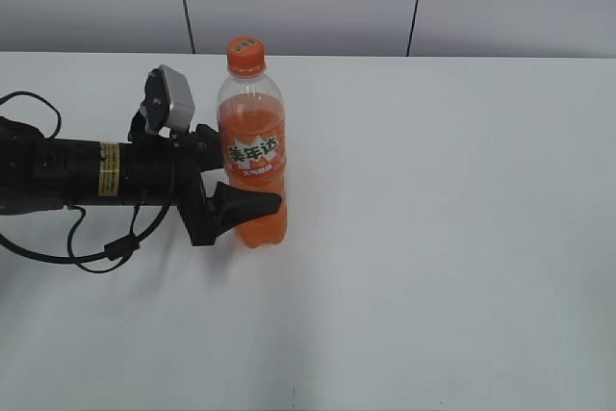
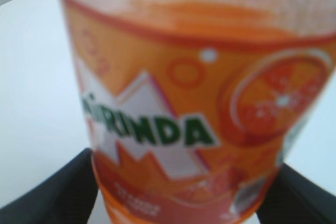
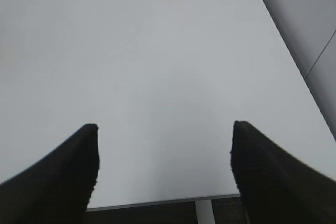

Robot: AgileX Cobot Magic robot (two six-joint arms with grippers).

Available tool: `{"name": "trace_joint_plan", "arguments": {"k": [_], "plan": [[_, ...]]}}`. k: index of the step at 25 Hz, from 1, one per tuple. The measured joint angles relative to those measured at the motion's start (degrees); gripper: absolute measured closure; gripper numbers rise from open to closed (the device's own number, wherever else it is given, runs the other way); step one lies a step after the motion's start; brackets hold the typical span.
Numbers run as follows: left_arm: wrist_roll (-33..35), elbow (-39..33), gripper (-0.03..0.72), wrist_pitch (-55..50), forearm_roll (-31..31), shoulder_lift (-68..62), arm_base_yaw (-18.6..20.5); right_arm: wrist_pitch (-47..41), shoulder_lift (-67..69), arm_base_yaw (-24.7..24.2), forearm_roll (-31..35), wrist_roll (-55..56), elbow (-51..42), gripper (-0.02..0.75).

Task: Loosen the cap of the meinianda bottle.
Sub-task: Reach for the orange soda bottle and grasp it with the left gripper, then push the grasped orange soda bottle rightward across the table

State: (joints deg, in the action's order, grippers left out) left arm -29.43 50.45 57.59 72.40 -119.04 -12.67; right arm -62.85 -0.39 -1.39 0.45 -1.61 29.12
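Exterior view: left tool (image 1: 252,201) is open around the meinianda bottle (image 1: 254,156).

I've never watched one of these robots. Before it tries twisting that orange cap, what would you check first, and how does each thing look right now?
1. The meinianda bottle stands upright on the table: ok.
2. The left gripper is open around the bottle's lower body, a finger on each side: not ok yet; it still has to close.
3. The cap is on and free of obstruction: ok.
4. The right gripper is open and ready: ok.
5. The right gripper is near the cap: not ok; its camera shows only bare table, and it is absent from the exterior view.
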Motion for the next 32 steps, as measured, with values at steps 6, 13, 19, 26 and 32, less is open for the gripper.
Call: {"name": "trace_joint_plan", "arguments": {"k": [6, 13, 19, 26, 32], "plan": [[0.00, 0.00, 0.167, -0.17, 0.95, 0.00, 0.00, 0.00, 0.00, 0.00, 0.00, 0.00, 0.00, 0.153], [0.06, 0.02, 0.262, -0.35, 0.93, 0.00, 0.00, 0.00, 0.00, 0.00, 0.00, 0.00, 0.00, 0.153], [0.13, 0.02, 0.272, -0.36, 0.98, 0.00, 0.00, 0.00, 0.00, 0.00, 0.00, 0.00, 0.00, 0.153], [0.13, 0.09, 0.272, -0.31, 1.10, 0.00, 0.00, 0.00, 0.00, 0.00, -0.45, 0.00, 0.00, 0.153], [0.17, 0.09, 0.272, 1.25, 3.22, -0.11, 0.00, 0.00, 0.00, 0.00, 0.00, 0.00, 0.00, 0.153]]}}
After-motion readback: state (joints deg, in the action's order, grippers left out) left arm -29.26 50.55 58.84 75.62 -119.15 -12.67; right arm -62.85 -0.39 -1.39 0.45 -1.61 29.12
